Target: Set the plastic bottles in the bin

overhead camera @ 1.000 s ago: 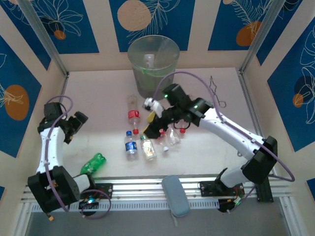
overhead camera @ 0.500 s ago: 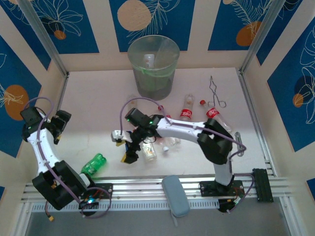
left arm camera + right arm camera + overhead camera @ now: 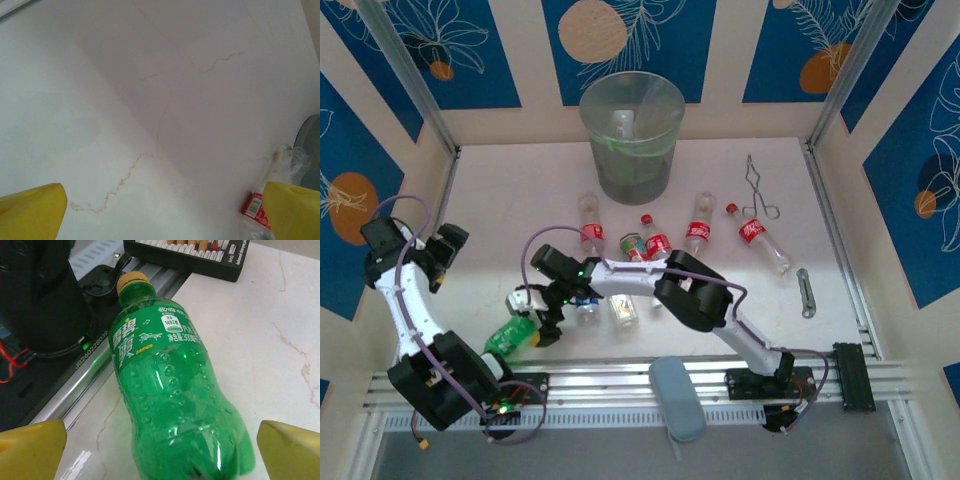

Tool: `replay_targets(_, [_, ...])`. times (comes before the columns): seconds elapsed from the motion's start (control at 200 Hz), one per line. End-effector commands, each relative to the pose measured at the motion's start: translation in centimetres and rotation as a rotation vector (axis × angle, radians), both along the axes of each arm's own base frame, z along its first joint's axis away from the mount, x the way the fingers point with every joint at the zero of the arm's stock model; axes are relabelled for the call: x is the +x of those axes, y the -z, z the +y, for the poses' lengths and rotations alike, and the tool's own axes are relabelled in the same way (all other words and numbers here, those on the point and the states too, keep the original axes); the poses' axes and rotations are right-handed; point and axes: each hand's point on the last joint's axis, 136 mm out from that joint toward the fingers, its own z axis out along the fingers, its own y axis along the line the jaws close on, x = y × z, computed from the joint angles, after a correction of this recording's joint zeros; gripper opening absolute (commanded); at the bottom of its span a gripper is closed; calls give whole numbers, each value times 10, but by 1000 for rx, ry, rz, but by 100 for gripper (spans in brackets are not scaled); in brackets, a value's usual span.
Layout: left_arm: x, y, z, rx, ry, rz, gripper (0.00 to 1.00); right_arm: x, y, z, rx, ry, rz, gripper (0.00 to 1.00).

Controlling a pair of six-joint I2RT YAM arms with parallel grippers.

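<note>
Your right gripper hangs with its fingers wide apart, straddling the green bottle. The bottle lies on its side at the near left of the table, cap toward the rail. Centre on the fat middle of the body and lower until both pads flank it. Then close gently, since the round wall could roll or squirt out. Your left gripper is also spread, over bare table. The other bottles lie mid-table, and the bin stands far behind them.
</note>
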Motion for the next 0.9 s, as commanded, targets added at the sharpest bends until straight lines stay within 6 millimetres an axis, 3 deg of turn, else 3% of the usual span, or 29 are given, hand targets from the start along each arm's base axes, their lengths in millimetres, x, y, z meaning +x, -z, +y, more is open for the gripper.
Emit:
replay_targets(0.0, [2, -10, -1, 5, 30, -21, 100, -4, 1, 17, 46, -20, -67, 98])
replay_targets(0.355, [2, -5, -3, 4, 39, -25, 100, 4, 38, 29, -7, 38, -151, 98])
replay_targets(0.415, [2, -5, -3, 3, 39, -27, 100, 5, 39, 28, -7, 41, -159, 96])
replay_targets(0.5, [3, -7, -3, 8, 37, -34, 100, 6, 39, 27, -4, 43, -163, 84])
replay_targets(0.655, [3, -9, -3, 5, 34, -39, 100, 7, 37, 27, -3, 48, -167, 79])
replay_targets(0.755, [3, -10, -3, 6, 33, -42, 100, 10, 30, 24, 7, 57, -175, 77])
replay_targets(0.815, [4, -10, -3, 6, 31, -45, 100, 14, 24, 22, 12, 68, -170, 69])
replay_targets(0.895, [4, -11, -4, 1, 35, -52, 100, 18, 16, 19, 17, 83, -157, 66])
